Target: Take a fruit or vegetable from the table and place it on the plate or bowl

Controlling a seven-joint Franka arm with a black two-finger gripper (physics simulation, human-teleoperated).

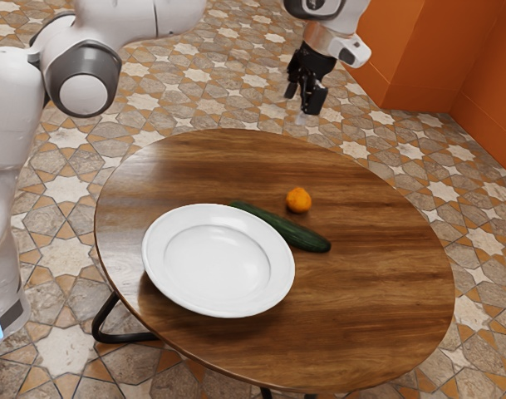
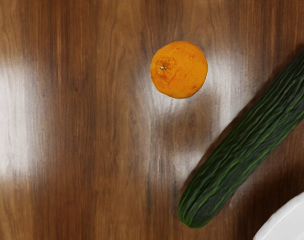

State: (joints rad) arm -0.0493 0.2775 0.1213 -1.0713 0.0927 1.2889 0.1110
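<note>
A small orange lies on the round wooden table, just behind a dark green cucumber. A white plate sits in front of the cucumber, whose far end almost touches the plate's rim. My gripper hangs high above the table's far edge, open, with nothing between its fingers. Looking down from the hand, the orange lies apart from the cucumber, and the plate's rim shows in a corner past the cucumber's end.
Bare wood spreads across the exterior view's right half of the table. An orange wall stands behind the table at the upper right. The floor is patterned tile.
</note>
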